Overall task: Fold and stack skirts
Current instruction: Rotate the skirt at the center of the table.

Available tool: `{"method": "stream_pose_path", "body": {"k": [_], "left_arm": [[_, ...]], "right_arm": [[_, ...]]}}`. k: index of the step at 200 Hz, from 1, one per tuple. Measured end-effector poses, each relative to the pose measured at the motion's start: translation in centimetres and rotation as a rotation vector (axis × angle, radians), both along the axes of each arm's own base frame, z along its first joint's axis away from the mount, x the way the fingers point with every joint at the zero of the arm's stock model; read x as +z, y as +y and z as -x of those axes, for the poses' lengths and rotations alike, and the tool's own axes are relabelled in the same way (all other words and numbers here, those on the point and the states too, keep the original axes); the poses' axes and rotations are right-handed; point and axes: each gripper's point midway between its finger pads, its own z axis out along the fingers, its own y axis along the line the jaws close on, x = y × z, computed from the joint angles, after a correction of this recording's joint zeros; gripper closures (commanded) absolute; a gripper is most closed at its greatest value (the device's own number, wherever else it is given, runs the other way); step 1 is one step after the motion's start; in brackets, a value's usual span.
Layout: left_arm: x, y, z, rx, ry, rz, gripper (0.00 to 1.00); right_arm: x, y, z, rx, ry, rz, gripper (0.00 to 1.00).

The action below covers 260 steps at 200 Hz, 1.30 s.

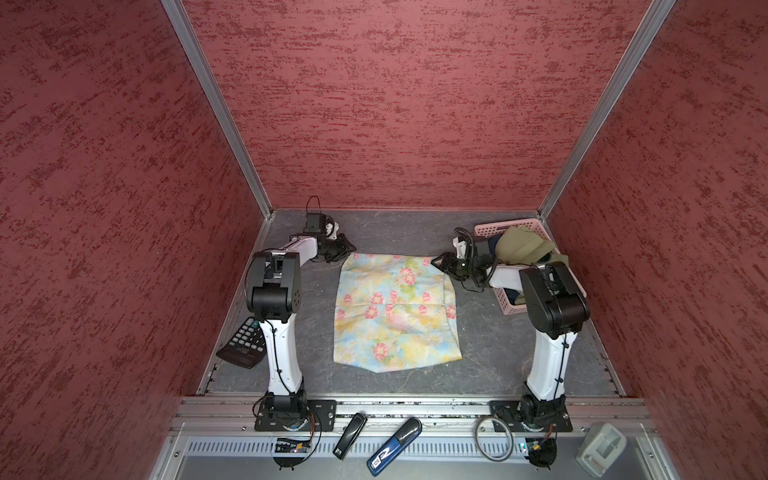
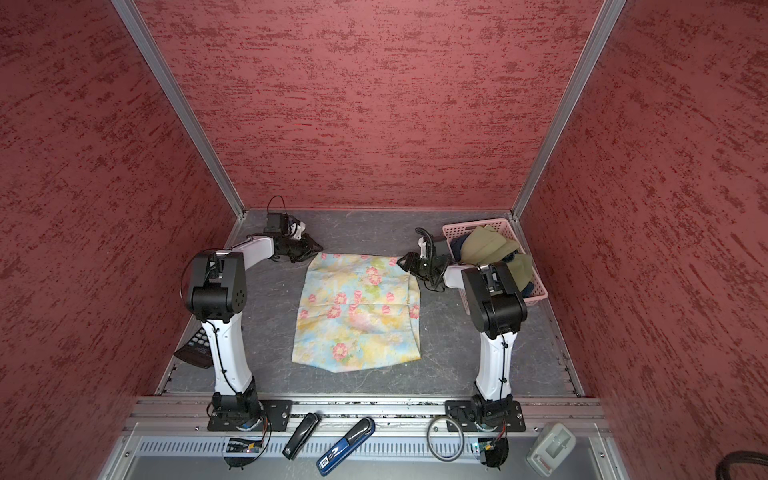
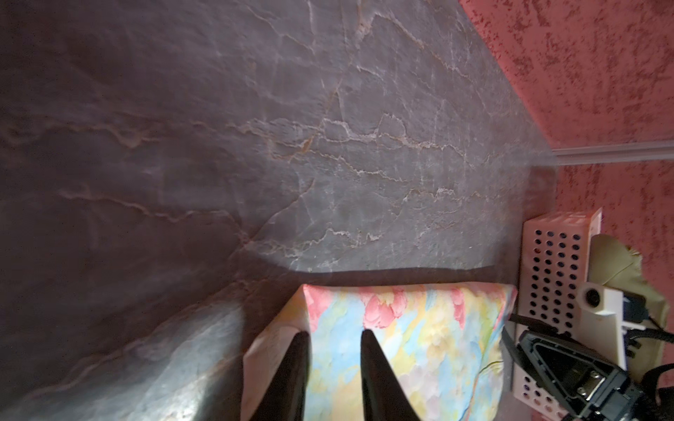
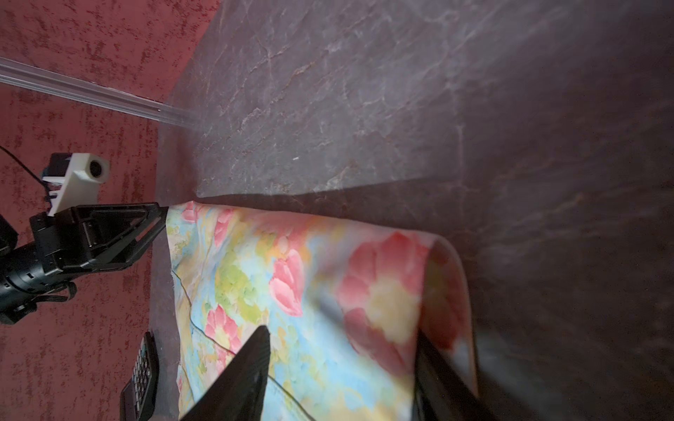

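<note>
Left gripper slightly parted at floral skirt corner, right gripper spread wide, olive skirt partly hidden

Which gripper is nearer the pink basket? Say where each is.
Right. The right gripper sits just beside the pink basket; the left gripper is across the floral skirt, at its opposite far corner.

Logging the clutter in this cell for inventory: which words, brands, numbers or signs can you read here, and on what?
No text is legible in any view.
Blue stapler: white label near its tip, too blurred to read.
Black stapler: small white mark, too small to read.
Calculator: key markings, too small to read.
</note>
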Motion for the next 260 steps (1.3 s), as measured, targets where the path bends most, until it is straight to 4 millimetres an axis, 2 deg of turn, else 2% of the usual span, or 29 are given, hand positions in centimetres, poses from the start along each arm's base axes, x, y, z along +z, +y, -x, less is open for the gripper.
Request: {"method": "stream_pose_path", "body": {"k": [19,40,51,70,93,137,190,207,224,241,260], "left_arm": [[0.1,-0.1,-0.1,-0.001,-0.004,0.007,0.86],[0.3,-0.2,-0.2,0.004,-0.006,0.017,1.00],[0.4,-0.2,-0.3,0.001,-0.013,0.019,1.00],[0.5,-0.1,-0.5,0.006,-0.019,0.025,1.00],[0.8,0.2,-0.8,0.014,-0.032,0.036,1.00],[2.3,0.7,-1.9,0.031,-0.064,0.050,1.00],[4.2,1.0,-3.1,0.041,-0.115,0.055,1.00],[4.5,1.4,-3.2,0.053,-0.121,0.051,1.00],[4.9,2.5,-3.1,0.083,-0.125,0.041,1.00],[5.1,4.1,-2.4,0.137,-0.118,0.024,1.00],[5.3,6.8,-1.0,0.232,-0.106,0.003,1.00]], "right_arm": [[0.9,0.3,-0.6,0.002,-0.039,-0.025,0.46],[2.0,0.5,-1.3,0.000,-0.086,-0.051,0.54],[2.6,0.6,-1.6,0.001,-0.110,-0.067,0.69],[3.8,0.6,-2.6,-0.003,-0.145,-0.090,0.87],[5.7,0.2,-4.4,-0.013,-0.211,-0.107,1.00],[7.7,-0.1,-6.7,-0.014,-0.289,-0.104,1.00],[7.5,-0.3,-8.6,-0.014,-0.308,-0.070,1.00],[7.8,-0.1,-9.8,-0.006,-0.319,-0.055,0.84],[8.0,0.1,-10.9,0.002,-0.321,-0.043,0.56],[8.9,0.3,-12.0,0.017,-0.346,-0.024,0.36],[10.1,0.4,-12.9,0.028,-0.373,-0.002,0.25]]}}
